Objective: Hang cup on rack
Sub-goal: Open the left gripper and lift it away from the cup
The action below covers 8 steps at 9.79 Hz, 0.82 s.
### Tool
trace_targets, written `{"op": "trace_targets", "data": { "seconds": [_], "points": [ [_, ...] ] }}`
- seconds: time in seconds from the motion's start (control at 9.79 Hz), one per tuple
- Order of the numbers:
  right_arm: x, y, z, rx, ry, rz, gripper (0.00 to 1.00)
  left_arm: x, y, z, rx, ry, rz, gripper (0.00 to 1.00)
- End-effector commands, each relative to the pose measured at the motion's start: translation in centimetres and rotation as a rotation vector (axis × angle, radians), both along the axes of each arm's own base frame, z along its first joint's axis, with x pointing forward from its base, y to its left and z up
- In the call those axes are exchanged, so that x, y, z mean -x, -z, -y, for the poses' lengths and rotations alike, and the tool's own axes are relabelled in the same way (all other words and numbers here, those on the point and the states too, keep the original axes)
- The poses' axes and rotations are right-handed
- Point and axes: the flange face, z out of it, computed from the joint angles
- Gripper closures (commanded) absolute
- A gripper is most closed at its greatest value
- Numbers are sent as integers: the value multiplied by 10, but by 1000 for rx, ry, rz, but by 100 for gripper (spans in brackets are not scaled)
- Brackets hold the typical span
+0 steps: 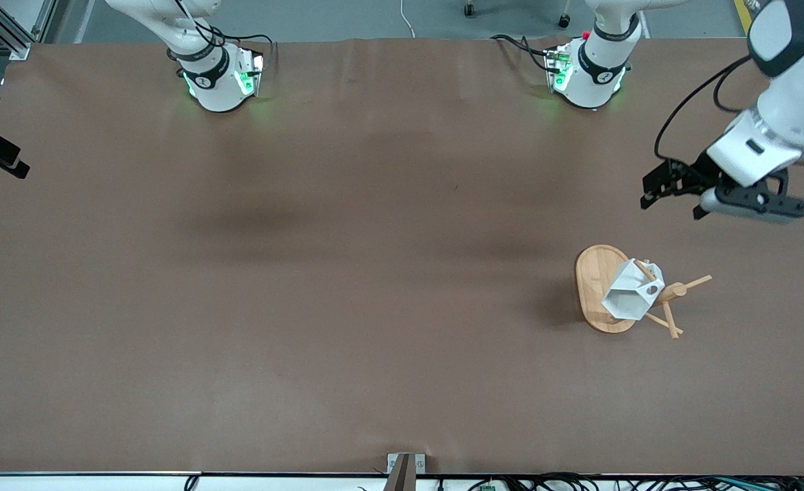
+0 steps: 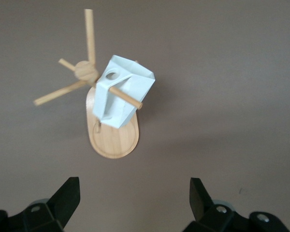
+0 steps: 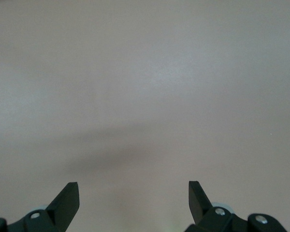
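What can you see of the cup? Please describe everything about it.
The cup is small, white and faceted, with flat angular sides and a polygonal rim; it looks like matte ceramic or plastic. Its handle part has a round hole. It hangs tilted on a peg of the rack, above the oval wooden base, toward the left arm's end of the table. In the left wrist view the peg passes through the handle part. Only the rack touches it; no tool holds it.
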Motion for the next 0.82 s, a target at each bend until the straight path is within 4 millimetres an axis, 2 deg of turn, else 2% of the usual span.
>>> {"op": "trace_targets", "data": {
  "seconds": [0.0,0.1,0.31,0.51,0.72],
  "points": [
    [1,-2,2,5,-7,-2,0,2,-37,-10,-73,6,-44,0],
    [1,-2,2,5,-7,-4,0,2,-62,-18,-163,10,-33,0],
    [1,-2,2,5,-7,-4,0,4,-80,-20,-124,-8,-33,0],
    [1,-2,2,5,-7,-4,0,-11,-79,-20,-90,-29,-98,0],
    [1,-2,2,5,-7,-2,0,-14,-79,-15,-88,-103,-119,0]
  ]
}}
